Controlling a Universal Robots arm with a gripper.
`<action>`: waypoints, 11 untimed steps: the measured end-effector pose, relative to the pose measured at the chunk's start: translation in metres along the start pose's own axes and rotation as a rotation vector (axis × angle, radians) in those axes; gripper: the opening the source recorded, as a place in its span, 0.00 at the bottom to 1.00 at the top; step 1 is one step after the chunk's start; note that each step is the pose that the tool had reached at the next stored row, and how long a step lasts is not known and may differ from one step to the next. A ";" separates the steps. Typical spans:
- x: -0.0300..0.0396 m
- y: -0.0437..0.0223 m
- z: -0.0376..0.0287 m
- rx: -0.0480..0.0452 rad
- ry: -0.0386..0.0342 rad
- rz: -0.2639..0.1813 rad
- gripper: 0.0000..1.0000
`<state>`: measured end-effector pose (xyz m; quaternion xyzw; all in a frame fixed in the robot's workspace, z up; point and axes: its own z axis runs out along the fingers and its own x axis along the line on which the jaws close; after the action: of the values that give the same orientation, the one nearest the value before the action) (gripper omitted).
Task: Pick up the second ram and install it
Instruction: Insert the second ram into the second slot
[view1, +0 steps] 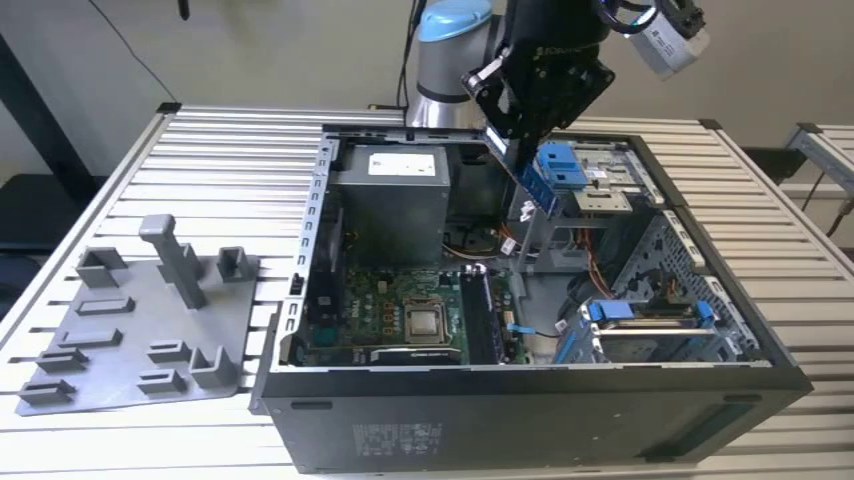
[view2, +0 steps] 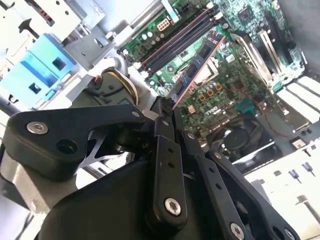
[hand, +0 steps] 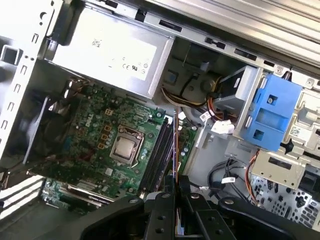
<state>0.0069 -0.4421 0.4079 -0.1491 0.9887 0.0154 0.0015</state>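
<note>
Slatted metal desk (view1: 200, 140) against a pale wall, carrying an open computer case (view1: 534, 400) and a grey fixture plate (view1: 134, 340). The hand (view2: 162, 107) hangs over the case, clamped on the ram (view2: 197, 62), held edge-down above the motherboard (hand: 100, 135) slots.

The gripper (view1: 511, 150) hangs over the open computer case (view1: 534, 385). The blue clips (view1: 561, 168) crowd it at 3 o'clock, the power box (view1: 390, 195) at 9 o'clock; open room lies below.
</note>
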 end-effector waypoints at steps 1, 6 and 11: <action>0.0000 0.0000 0.0004 0.0001 -0.0005 0.017 0.14; 0.0000 -0.0001 0.0025 0.0006 -0.0028 0.093 0.14; 0.0000 -0.0002 0.0048 0.0013 -0.0050 0.165 0.14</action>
<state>0.0069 -0.4422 0.4031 -0.0669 0.9976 0.0152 0.0028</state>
